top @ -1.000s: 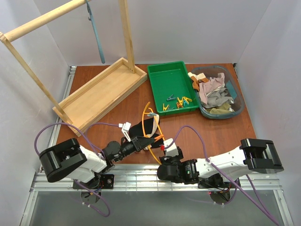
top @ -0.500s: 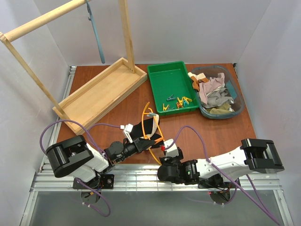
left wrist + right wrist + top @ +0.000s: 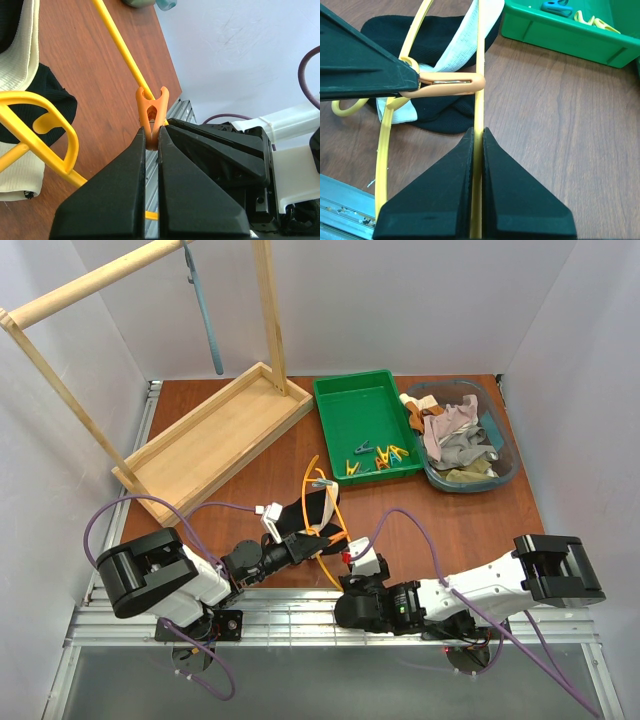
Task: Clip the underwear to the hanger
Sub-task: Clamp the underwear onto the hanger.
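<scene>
The yellow-orange hanger point(image 3: 337, 508) lies on the brown table over the black underwear point(image 3: 292, 519) with its cream waistband point(image 3: 19, 55). My left gripper point(image 3: 322, 541) is shut on an orange clothespin point(image 3: 151, 111), whose open mouth touches the hanger's straight bar point(image 3: 119, 44). My right gripper point(image 3: 478, 131) is shut on that same bar point(image 3: 480, 75), just below the clothespin point(image 3: 451, 84). The hanger's hook point(image 3: 52, 131) lies on the underwear point(image 3: 52, 102). A teal clothespin point(image 3: 320, 483) sits at the hanger's far end.
A green tray point(image 3: 340, 405) holding several clothespins stands at the back, also in the right wrist view point(image 3: 555, 36). A clear tub point(image 3: 505, 472) of mixed clothes is at the back right. A wooden rack point(image 3: 215, 440) carrying a grey-blue hanger point(image 3: 205, 315) stands at the back left.
My left arm has swung a little to the right at its base, the clothespin staying at the hanger's bar. My right gripper has kept its hold on the bar.
</scene>
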### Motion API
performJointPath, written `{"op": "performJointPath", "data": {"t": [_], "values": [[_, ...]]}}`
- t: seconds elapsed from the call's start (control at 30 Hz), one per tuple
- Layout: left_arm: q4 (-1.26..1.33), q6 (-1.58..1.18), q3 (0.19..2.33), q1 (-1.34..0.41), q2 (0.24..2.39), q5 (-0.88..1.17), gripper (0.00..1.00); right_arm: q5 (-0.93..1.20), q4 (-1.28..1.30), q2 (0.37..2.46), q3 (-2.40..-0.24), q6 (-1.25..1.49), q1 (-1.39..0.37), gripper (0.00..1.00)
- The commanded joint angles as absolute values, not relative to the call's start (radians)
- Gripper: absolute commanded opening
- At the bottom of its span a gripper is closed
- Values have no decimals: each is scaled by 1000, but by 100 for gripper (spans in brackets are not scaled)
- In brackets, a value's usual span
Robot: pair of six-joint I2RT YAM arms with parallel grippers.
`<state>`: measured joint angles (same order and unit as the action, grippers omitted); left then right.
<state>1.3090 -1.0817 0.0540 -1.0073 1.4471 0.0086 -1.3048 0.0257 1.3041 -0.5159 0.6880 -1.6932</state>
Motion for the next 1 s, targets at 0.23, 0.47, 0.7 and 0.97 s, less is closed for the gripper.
{"op": "performJointPath", "data": {"t": [0.23,0.47,0.7,0.97], "values": [[1508,-1088,-143,-1017,1468,-12,0,-1379,-2,1301,-571,709,-1736,1],[1615,-1094,-132,-1025,1552,-9,0,-1373,-2,1315,-572,719,-1747,1],[1669,-1094,-117,-1034,1600,-2,0,-1362,-17,1305,-557,724,-1750,1],[1674,-1081,-121,-1040,1588,-2,0,-1367,-18,1273,-535,716,-1744,1]]}}
